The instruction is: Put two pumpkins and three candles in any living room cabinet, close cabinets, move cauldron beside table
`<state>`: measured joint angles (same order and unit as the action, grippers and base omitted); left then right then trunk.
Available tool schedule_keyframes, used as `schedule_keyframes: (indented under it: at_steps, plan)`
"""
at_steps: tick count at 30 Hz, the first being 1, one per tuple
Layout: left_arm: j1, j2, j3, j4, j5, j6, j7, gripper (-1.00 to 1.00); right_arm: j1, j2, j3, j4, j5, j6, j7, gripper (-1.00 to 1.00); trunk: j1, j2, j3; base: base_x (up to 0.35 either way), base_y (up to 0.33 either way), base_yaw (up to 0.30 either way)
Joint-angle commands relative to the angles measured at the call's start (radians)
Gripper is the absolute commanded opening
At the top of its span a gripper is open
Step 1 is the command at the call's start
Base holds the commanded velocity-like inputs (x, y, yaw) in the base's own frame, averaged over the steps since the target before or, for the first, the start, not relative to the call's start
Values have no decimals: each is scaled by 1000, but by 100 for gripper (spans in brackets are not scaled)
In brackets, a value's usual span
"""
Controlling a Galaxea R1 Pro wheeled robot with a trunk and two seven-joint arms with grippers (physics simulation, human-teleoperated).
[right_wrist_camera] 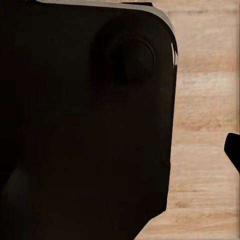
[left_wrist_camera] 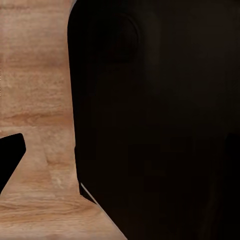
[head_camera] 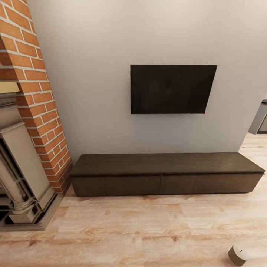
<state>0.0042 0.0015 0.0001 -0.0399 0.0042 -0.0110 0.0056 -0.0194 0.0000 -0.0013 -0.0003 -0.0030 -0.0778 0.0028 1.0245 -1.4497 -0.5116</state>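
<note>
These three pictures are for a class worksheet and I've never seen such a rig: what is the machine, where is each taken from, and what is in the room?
The machine is a simulated wheeled robot with two arms, steered by a person. The big picture comes from its head camera, looking at a living-room wall: a long, low dark cabinet with its fronts shut, a black TV above it, and a brick fireplace on the left. One candle lies on the wooden floor at the lower right. The other two pictures come from cameras on the wrists; dark robot parts block most of each, with floor behind. Whether either end effector is open cannot be told, and nothing is seen held.
</note>
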Motion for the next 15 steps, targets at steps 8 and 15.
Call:
schedule_keyframes:
  at_steps: [8,15]
  plan:
    - [0,0,0,-2,-1,-8,1,100,-1,0,0,2,-2,-5,0,100,1,0,-1,270,-52,132]
    - [0,-1,0,-2,-1,-9,1,100,-1,0,0,1,-2,-5,0,100,1,0,-1,267,-22,31]
